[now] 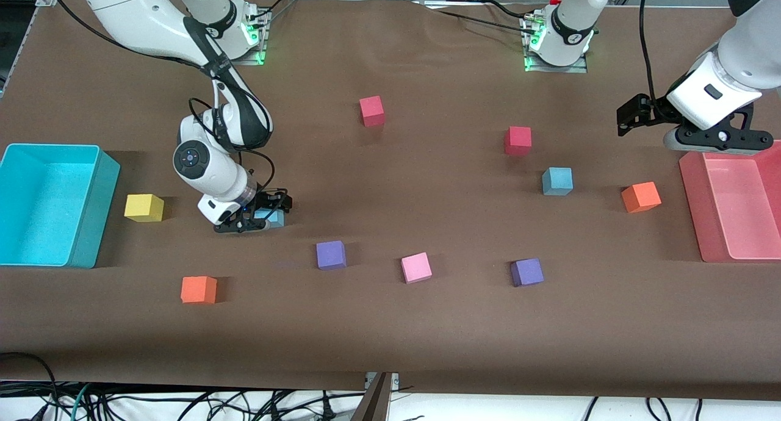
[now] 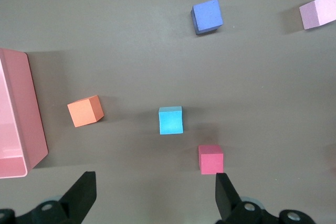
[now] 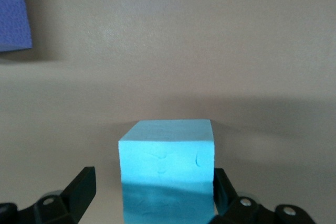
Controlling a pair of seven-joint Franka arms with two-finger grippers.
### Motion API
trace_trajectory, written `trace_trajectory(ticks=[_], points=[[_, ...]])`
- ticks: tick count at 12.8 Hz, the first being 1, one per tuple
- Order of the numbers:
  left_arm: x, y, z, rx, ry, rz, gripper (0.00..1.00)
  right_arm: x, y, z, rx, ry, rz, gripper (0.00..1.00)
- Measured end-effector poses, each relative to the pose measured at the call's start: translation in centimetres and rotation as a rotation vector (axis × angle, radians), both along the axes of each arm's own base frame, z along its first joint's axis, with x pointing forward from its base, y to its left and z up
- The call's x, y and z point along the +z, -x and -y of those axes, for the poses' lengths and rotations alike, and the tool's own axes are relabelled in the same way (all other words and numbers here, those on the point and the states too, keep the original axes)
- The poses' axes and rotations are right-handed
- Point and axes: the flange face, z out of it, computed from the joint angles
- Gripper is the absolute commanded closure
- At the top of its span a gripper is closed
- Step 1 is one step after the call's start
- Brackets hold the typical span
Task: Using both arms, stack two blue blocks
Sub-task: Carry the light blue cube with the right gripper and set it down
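Observation:
One blue block [image 1: 273, 217] lies on the brown table toward the right arm's end. My right gripper [image 1: 261, 217] is down at the table and open, its jaws on either side of that block [image 3: 168, 156]. One finger [image 3: 223, 187] rests against the block's side and the other stands a little off it. The second blue block [image 1: 557, 181] lies toward the left arm's end and shows in the left wrist view [image 2: 170, 120]. My left gripper [image 1: 628, 117] hangs open and empty above the table beside the pink bin, fingers wide apart [image 2: 155, 195].
A turquoise bin [image 1: 52, 147] stands at the right arm's end and a pink bin [image 1: 692, 207] at the left arm's end. Scattered cubes: yellow [image 1: 144, 207], orange [image 1: 198, 289], purple [image 1: 331, 254], pink [image 1: 416, 267], purple [image 1: 526, 272], orange [image 1: 640, 197], red [image 1: 371, 111], red [image 1: 518, 140].

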Motion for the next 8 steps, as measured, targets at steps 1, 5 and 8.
trace_trajectory(ticks=[1,5,8], points=[[0.0,0.0,0.0,0.0,0.0,0.0,0.0,-0.15,0.03,0.01,0.002,0.002,-0.001,0.3],[0.0,0.0,0.0,0.0,0.0,0.0,0.0,-0.18,0.03,0.03,0.012,0.009,0.001,0.66],[0.0,0.0,0.0,0.0,0.0,0.0,0.0,0.28,-0.37,-0.09,0.018,0.006,0.017,0.64]])
